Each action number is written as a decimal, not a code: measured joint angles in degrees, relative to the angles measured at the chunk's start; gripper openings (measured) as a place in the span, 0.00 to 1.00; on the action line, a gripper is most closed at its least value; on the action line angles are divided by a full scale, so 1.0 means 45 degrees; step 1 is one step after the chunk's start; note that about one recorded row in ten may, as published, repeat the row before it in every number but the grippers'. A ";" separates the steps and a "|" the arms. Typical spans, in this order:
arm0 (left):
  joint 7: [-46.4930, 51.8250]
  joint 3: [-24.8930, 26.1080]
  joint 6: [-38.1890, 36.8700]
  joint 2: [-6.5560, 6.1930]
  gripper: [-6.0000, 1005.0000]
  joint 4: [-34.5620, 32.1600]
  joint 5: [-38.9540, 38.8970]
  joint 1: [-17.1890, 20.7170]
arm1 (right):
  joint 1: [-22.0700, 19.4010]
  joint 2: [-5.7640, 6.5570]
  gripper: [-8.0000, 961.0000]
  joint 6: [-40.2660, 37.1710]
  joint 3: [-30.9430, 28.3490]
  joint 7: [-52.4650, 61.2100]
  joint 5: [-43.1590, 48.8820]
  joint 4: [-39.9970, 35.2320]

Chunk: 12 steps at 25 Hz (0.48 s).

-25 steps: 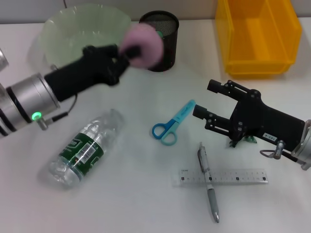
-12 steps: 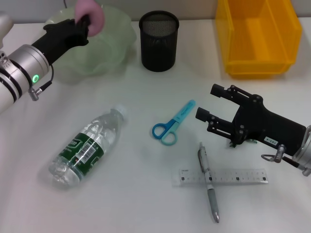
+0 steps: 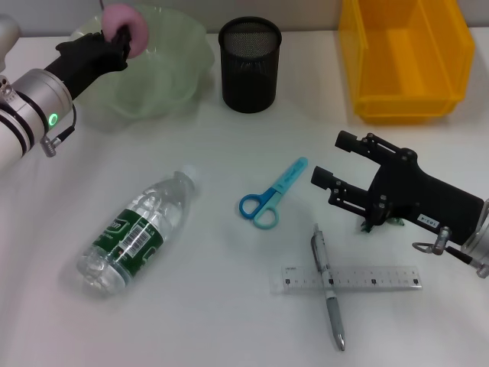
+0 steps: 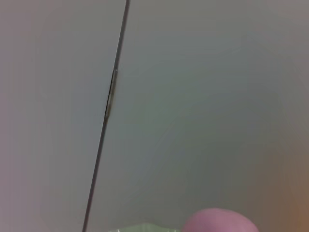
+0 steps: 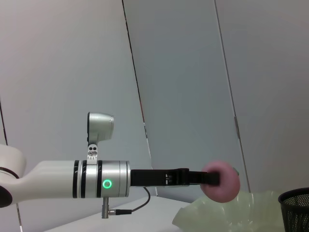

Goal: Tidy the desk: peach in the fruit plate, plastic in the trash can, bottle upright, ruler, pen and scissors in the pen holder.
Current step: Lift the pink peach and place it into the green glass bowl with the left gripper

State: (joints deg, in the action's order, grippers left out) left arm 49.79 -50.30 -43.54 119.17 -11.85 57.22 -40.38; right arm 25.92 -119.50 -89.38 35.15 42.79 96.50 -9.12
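Observation:
The pink peach (image 3: 120, 21) is up in the air over the far left rim of the pale green fruit plate (image 3: 164, 73), with my left gripper (image 3: 122, 37) shut on it. The right wrist view shows the same peach (image 5: 221, 181) above the plate (image 5: 227, 212). My right gripper (image 3: 327, 159) hovers open at the right of the desk, holding nothing. A green scrap of plastic (image 3: 393, 222) peeks out beneath it. The bottle (image 3: 137, 229) lies on its side. Scissors (image 3: 271, 195), pen (image 3: 327, 287) and ruler (image 3: 350, 278) lie on the desk, with the pen across the ruler.
The black mesh pen holder (image 3: 250, 53) stands beside the plate at the back. A yellow bin (image 3: 405, 57) sits at the back right. The left wrist view shows mostly the wall, with the peach (image 4: 219, 221) at the frame's edge.
My left arm has carried the peach leftward, from in front of the pen holder to over the plate's far left rim. The right gripper has barely shifted.

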 joint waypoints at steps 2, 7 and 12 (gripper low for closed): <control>-0.0001 -0.0043 0.0005 0.0000 0.17 0.0010 -0.0003 -0.0001 | 0.0000 -0.0004 0.78 0.0001 0.0000 0.0001 0.0000 -0.0002; 0.0071 -0.0059 -0.0027 0.0000 0.23 0.0018 -0.0009 0.0068 | 0.0000 -0.0006 0.78 0.0011 -0.0069 0.0000 0.0000 -0.0003; 0.0122 -0.0033 -0.0135 -0.0001 0.42 0.0017 -0.0019 0.0133 | -0.0037 0.0003 0.77 0.0019 -0.0557 0.0003 0.0001 -0.0004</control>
State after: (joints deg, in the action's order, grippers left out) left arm 50.34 -50.45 -44.15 119.17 -11.77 57.14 -39.78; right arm 25.75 -119.48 -89.29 32.64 42.81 96.50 -9.14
